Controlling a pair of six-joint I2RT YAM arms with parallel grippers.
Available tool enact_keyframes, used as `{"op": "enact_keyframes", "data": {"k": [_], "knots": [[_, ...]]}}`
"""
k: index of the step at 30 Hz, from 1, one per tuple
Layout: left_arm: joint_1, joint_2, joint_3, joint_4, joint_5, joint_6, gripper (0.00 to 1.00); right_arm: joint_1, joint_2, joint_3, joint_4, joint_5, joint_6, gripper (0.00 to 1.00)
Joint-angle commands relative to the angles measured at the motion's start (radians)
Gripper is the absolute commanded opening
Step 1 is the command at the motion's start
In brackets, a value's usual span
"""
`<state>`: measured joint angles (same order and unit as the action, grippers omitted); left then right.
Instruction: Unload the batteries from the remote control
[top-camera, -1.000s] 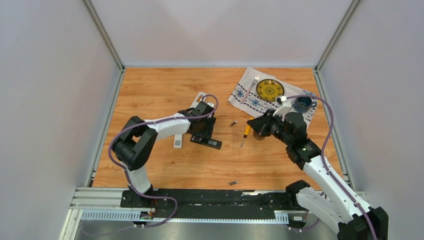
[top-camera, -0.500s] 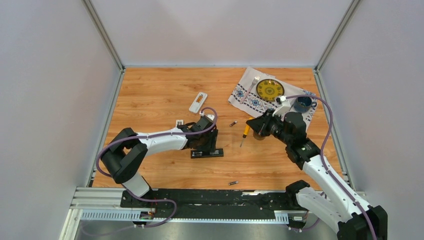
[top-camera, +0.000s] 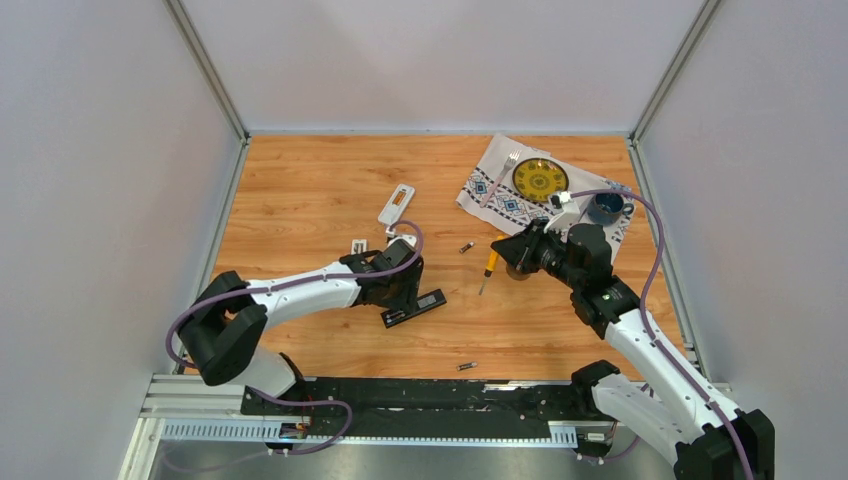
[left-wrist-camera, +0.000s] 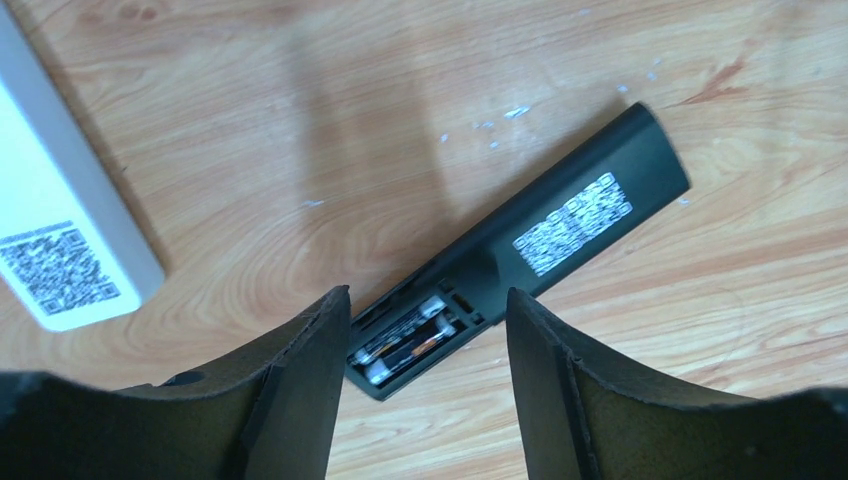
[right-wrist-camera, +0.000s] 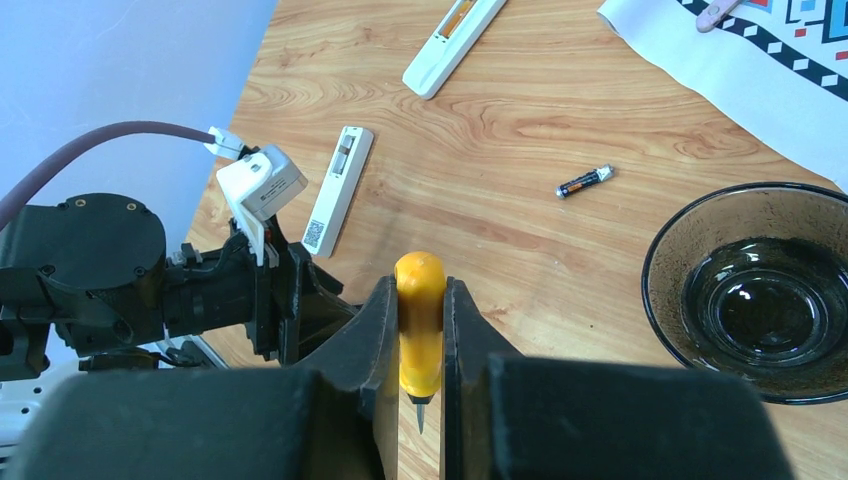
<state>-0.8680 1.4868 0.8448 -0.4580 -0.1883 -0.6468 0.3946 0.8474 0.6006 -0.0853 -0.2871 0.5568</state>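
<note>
Skewed since a second ago, the black remote (left-wrist-camera: 560, 215) lies on the desk (left-wrist-camera: 300, 120) under the released left hand (left-wrist-camera: 428, 300) — two batteries (left-wrist-camera: 405, 345) sit in its open compartment (left-wrist-camera: 462, 300). Right hand (right-wrist-camera: 420, 285) grasps the yellow screwdriver (right-wrist-camera: 420, 330); a loose battery (right-wrist-camera: 583, 181) lies near the dark bowl (right-wrist-camera: 665, 250).

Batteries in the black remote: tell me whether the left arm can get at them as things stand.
Probably yes. The left gripper hangs open over the black remote, whose compartment is uncovered; the batteries show between its fingers, nothing in between.
</note>
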Motion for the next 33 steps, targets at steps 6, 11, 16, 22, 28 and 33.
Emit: {"op": "enact_keyframes", "data": {"k": [6, 11, 16, 22, 28, 33], "knots": [[0.011, -0.184, -0.078, -0.153, -0.158, 0.032, 0.44, -0.003, -0.008, -0.009, 0.062, -0.015, 0.012, 0.00], [0.034, -0.200, -0.113, -0.145, -0.177, 0.064, 0.23, -0.003, -0.010, -0.007, 0.061, -0.017, 0.009, 0.00], [0.043, -0.128, -0.102, -0.081, -0.126, 0.121, 0.00, -0.003, -0.011, -0.010, 0.062, -0.018, 0.011, 0.00], [0.044, -0.037, -0.076, -0.051, -0.125, 0.154, 0.00, -0.003, -0.004, -0.007, 0.064, -0.026, 0.012, 0.00], [0.043, 0.013, -0.085, -0.021, -0.067, 0.177, 0.00, -0.003, -0.001, -0.007, 0.065, -0.026, 0.011, 0.00], [0.037, -0.017, -0.127, 0.047, 0.009, 0.185, 0.00, -0.005, 0.012, -0.007, 0.071, -0.030, 0.012, 0.00]]}}
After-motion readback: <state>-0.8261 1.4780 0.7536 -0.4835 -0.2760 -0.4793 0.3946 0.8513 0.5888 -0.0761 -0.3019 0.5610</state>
